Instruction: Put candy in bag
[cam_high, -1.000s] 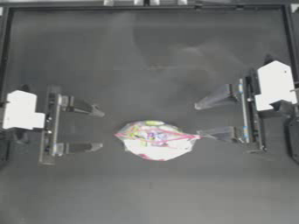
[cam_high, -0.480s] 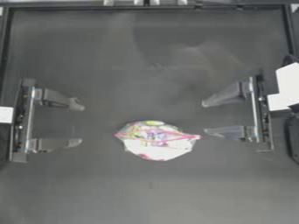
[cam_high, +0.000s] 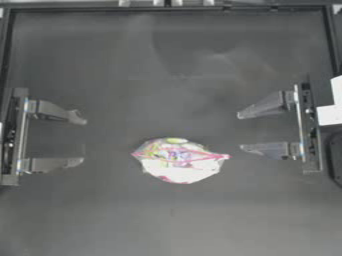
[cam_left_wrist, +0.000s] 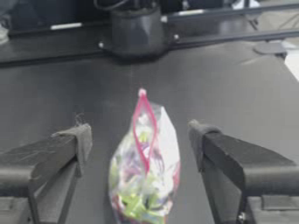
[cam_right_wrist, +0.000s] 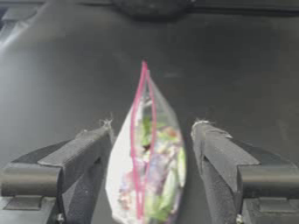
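The bag (cam_high: 179, 159) lies in the middle of the table, a clear pouch with a pink-red strip and colourful sweets showing through it. No loose candy shows; it is hidden or out of view. My left gripper (cam_high: 80, 140) stands open well to the left of the bag, apart from it. My right gripper (cam_high: 242, 132) stands open just right of the bag, touching nothing. In the left wrist view the bag (cam_left_wrist: 146, 166) sits beyond that open gripper (cam_left_wrist: 139, 131). The right wrist view shows the bag (cam_right_wrist: 147, 175) beyond its open gripper (cam_right_wrist: 152, 129), the pink strip's two sides slightly apart.
A raised frame (cam_high: 167, 7) runs around the dark table. The right arm's base (cam_left_wrist: 137, 30) stands at the far side in the left wrist view. Bare table surface (cam_high: 174, 65) lies above and below the bag.
Both arms have drawn back outward, the left one far to the left, the right one a little to the right. The bag has stayed where it lay.
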